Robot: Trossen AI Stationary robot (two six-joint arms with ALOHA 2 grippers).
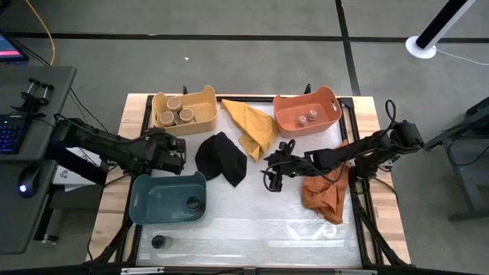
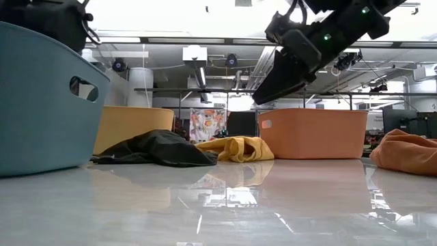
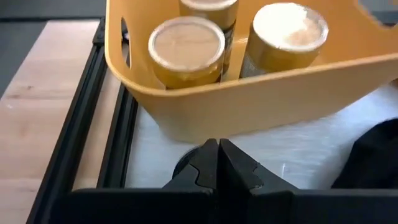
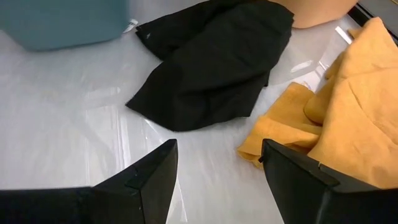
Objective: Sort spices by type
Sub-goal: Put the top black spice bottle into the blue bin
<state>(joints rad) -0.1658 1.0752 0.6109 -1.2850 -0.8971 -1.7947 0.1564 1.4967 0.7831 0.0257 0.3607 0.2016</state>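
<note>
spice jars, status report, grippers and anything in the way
Left gripper shut, empty, beside yellow bin. Right gripper open over table centre. Tan-topped jars in yellow bin; one dark jar loose at front edge. Black cloth lies mid-table.

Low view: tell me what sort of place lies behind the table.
Probably a robotics lab or workshop. Exposed pipes and ducts run under the ceiling, metal frames stand behind the bins, and from above a keyboard and mouse sit on a desk beside the table.

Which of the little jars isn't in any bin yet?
The dark jar standing alone on the table, near the front edge below the blue bin. Another dark-topped jar stands on the table by the yellow bin; all the other jars sit inside the yellow bin, orange bin or blue bin.
</note>
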